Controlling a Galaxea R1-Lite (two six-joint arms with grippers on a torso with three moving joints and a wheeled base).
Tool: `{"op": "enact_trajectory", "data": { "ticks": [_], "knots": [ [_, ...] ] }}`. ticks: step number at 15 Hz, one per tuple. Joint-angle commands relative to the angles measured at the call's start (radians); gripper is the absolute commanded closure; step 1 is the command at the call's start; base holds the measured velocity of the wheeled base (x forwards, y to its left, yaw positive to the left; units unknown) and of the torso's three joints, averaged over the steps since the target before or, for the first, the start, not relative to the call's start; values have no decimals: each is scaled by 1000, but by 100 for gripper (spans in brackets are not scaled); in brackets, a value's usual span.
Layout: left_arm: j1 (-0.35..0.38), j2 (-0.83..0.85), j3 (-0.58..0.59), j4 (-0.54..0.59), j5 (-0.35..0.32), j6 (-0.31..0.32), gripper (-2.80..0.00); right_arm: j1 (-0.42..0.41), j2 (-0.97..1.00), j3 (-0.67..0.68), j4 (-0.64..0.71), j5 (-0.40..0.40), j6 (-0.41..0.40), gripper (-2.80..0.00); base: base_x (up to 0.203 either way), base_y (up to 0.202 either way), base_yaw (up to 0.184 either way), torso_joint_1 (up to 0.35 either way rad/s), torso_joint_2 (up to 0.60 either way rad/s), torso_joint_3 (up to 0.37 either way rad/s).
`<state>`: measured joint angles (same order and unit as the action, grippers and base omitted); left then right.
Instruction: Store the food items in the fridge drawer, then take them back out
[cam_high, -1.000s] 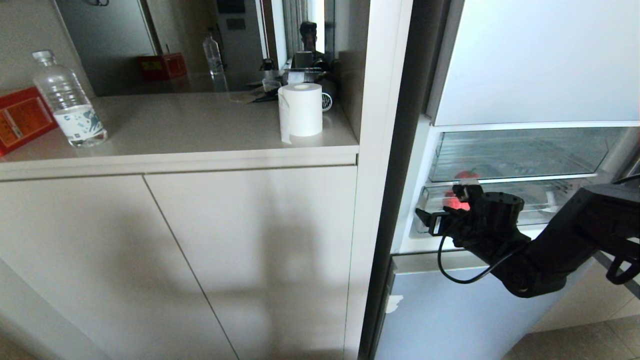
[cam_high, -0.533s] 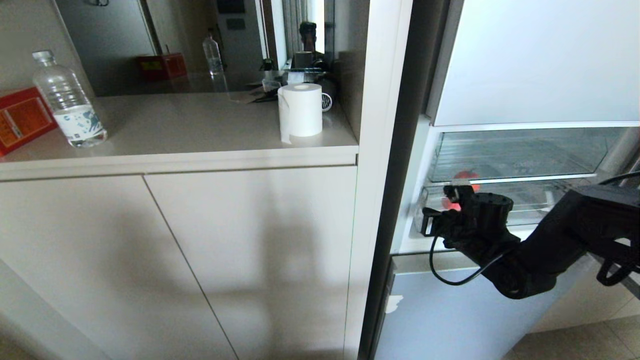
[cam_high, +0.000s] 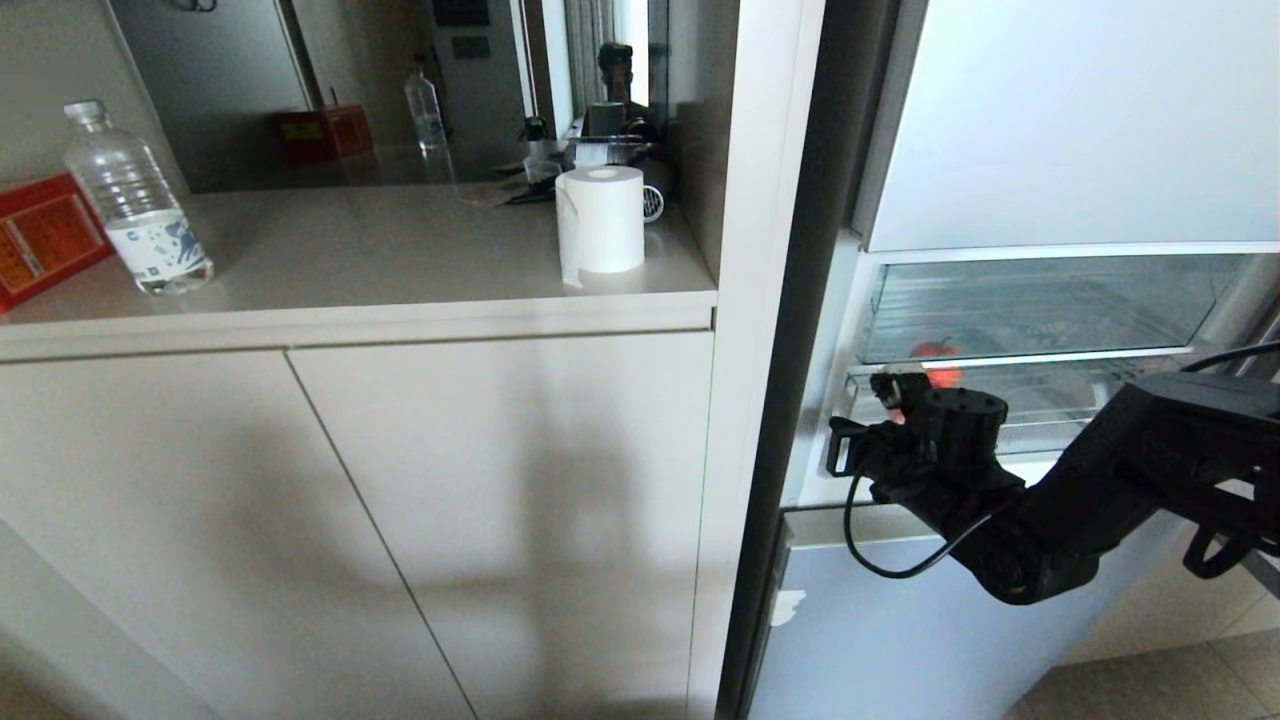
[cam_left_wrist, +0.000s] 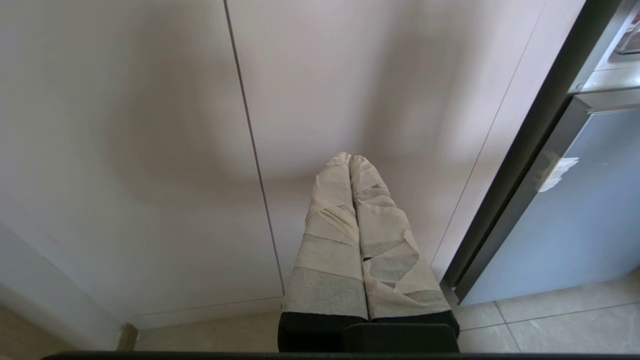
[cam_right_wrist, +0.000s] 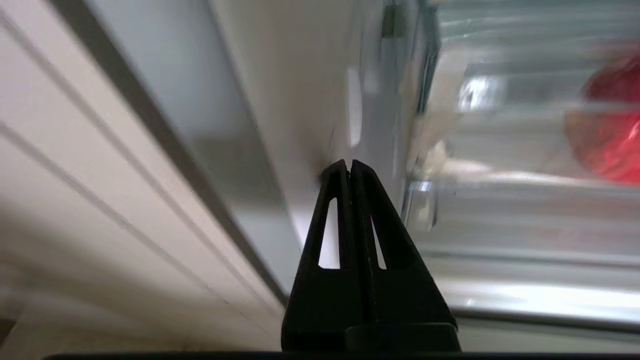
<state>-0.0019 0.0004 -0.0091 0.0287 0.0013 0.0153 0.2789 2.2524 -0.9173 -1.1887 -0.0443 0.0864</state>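
Head view: right claw (cam_high: 893, 392) beside drawer edge (cam_high: 1020, 445)

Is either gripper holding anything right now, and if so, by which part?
Nothing is held. The right gripper is shut on itself at the fridge drawer, apart from the red fruit. The left gripper is shut and empty by the cabinet.

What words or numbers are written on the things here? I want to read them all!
None can be read.
Water bottle: its label has a blue and white print, too small to read.
Red box: yellow and white printing, too blurred to read.
Toilet paper roll: plain white, no writing.
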Motion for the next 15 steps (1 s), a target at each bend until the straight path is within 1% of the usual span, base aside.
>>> {"op": "enact_trajectory", "data": {
  "ticks": [1, 3, 6, 7, 9, 11, 12, 13, 14, 15],
  "knots": [
    [0, 0, 0, 0, 0, 0, 0, -2, -17, 25, -8, -2, 3, 0, 0, 0, 0, 0, 0, 0],
    [0, 0, 0, 0, 0, 0, 0, -7, -23, 52, -10, -37, 11, 0, 0, 0, 0, 0, 0, 0],
    [0, 0, 0, 0, 0, 0, 0, -11, -73, 134, -14, -43, 19, 0, 0, 0, 0, 0, 0, 0],
    [0, 0, 0, 0, 0, 0, 0, -17, -86, 159, -31, -43, 20, -280, 0, 0, 0, 0, 0, 0],
    [0, 0, 0, 0, 0, 0, 0, -33, -91, 195, -87, -41, 15, -280, 0, 0, 0, 0, 0, 0],
    [0, 0, 0, 0, 0, 0, 0, -64, -88, 202, -106, -23, 15, -280, 0, 0, 0, 0, 0, 0],
    [0, 0, 0, 0, 0, 0, 0, -90, -85, 201, -112, 29, 14, -280, 0, 0, 0, 0, 0, 0],
    [0, 0, 0, 0, 0, 0, 0, -121, -82, 199, -119, 105, 11, -280, 0, 0, 0, 0, 0, 0],
    [0, 0, 0, 0, 0, 0, 0, -153, -72, 191, -123, 163, 9, -280, 0, 0, 0, 0, 0, 0],
    [0, -1, 0, 0, 0, 0, 0, -169, -60, 181, -131, 185, 9, -280, 0, 0, 0, 0, 0, 0]
  ]
}}
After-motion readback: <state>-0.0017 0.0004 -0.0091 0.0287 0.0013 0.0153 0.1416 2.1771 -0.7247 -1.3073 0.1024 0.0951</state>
